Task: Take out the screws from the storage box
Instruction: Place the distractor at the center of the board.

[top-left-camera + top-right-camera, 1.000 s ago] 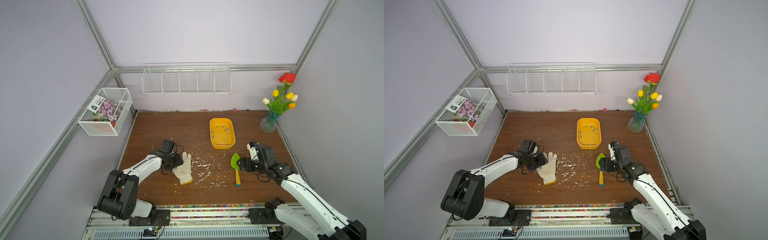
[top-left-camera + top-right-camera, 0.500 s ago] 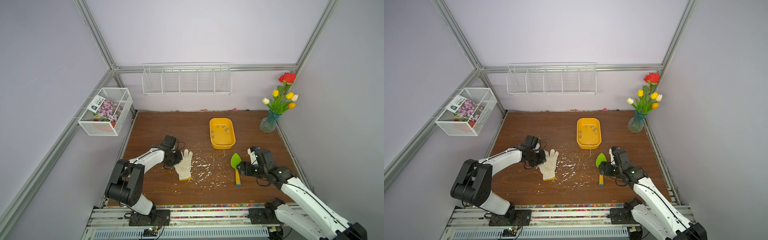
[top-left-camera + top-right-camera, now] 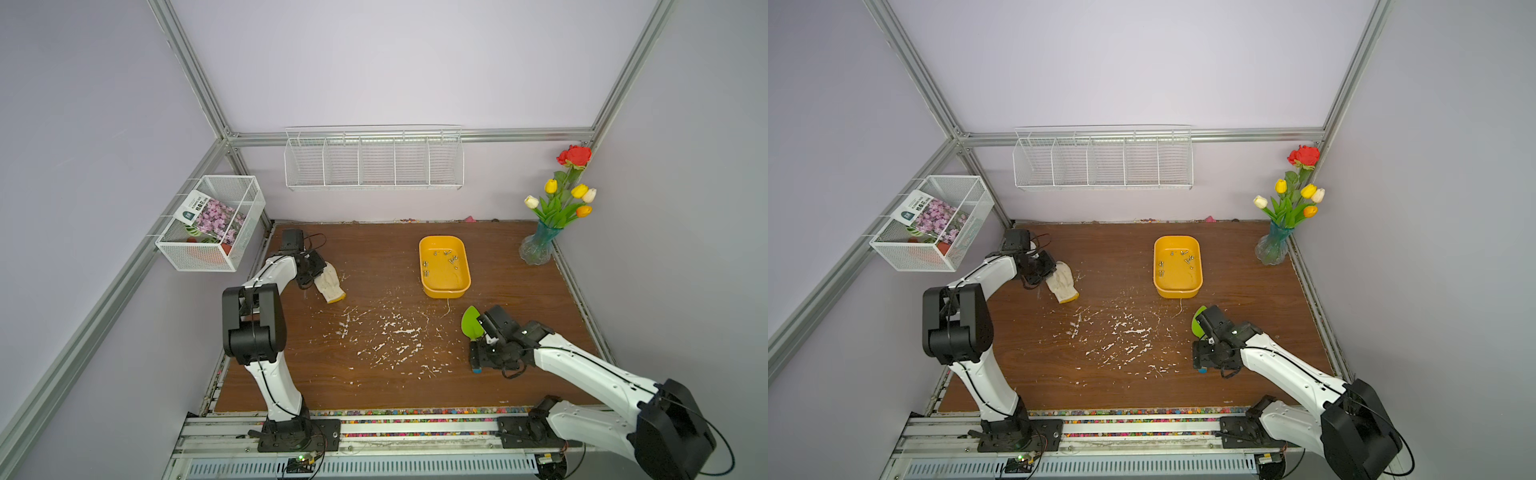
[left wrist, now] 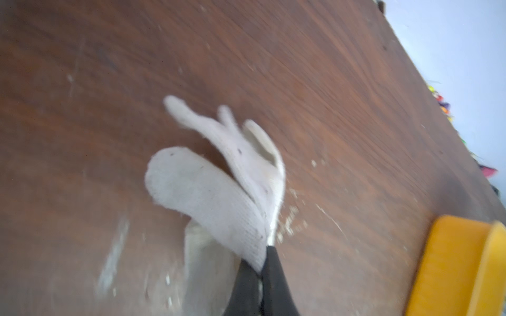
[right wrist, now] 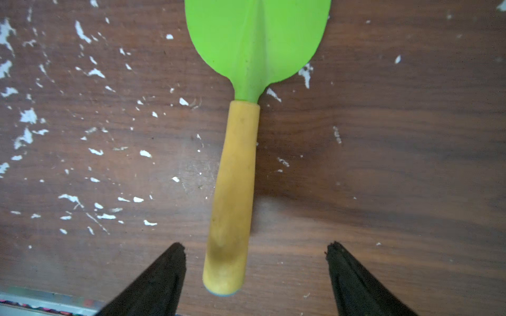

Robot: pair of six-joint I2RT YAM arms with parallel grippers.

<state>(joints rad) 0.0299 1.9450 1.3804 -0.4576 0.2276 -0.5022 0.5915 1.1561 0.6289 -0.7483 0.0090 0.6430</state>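
A brown wooden tabletop (image 3: pixel 374 390) sits inside lilac walls and an aluminium frame, with white flecks (image 3: pixel 390 332) strewn across its middle. The storage box (image 3: pixel 446 278) stands right of centre, toward the far edge, shown in both top views (image 3: pixel 1177 279). The screws (image 3: pixel 451 259) lie scattered in its far half, all inside its walls.

Near the left edge, toward the far-left corner, the left gripper (image 4: pixel 261 269) is clamped tight on a white knit glove (image 4: pixel 208 197). Its black jaws meet on the fabric, and the glove's fingers flop loosely beyond them. In a top view the glove's yellow-trimmed cuff (image 3: pixel 336 296) points toward the middle. Whether the glove is lifted off the wood cannot be told.

The right gripper (image 5: pixel 256 246) is over the right part of the surface. Its jaws are spread wide on either side of the yellow handle end of a green-bladed trowel (image 5: pixel 254 41), and they do not touch it. The trowel lies flat, blade toward the box.

A vase of flowers (image 3: pixel 538 249) stands in the far-right corner.
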